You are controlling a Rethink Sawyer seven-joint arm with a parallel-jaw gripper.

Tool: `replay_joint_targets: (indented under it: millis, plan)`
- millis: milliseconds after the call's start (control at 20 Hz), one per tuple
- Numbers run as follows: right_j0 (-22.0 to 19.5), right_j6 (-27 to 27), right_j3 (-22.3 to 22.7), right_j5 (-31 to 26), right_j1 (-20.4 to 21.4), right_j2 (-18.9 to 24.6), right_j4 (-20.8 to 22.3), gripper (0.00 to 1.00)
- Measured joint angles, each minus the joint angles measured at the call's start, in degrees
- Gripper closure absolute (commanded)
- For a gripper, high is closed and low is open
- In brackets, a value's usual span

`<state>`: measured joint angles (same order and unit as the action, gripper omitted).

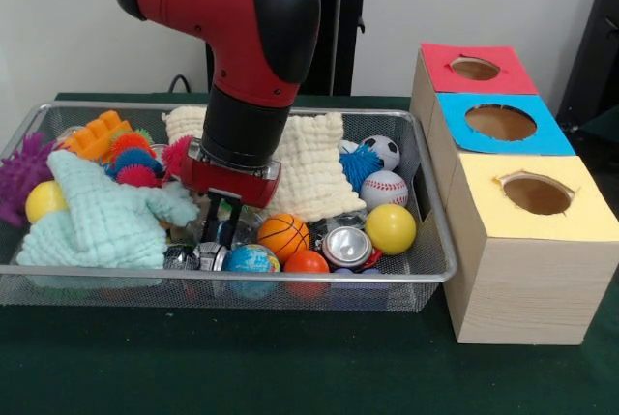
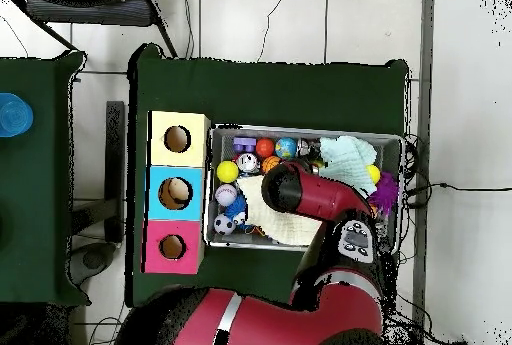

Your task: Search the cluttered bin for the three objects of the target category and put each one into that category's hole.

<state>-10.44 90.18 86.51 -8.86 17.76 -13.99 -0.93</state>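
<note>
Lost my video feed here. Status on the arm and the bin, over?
Gripper down inside the bin, near front, fingers among clutter; open or shut unclear. No bottle plainly seen. Mint cloth, cream cloth, balls covering contents.

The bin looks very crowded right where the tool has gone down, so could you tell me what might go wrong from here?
1. The tool is down among the basketball, globe ball and metal can; it may grab or nudge the wrong thing.
2. The mint cloth and cream cloth cover much of the bin, possibly hiding targets.
</note>
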Motion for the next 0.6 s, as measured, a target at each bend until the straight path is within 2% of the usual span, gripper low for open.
replay_joint_targets:
  millis: [250, 600]
  plan:
    - [1.87, 0.00, -0.01, -1.00, -0.52, -1.48, -2.11, 1.00]
    - [2.12, 0.00, 0.31, -3.50, 0.06, -1.56, -3.26, 1.00]
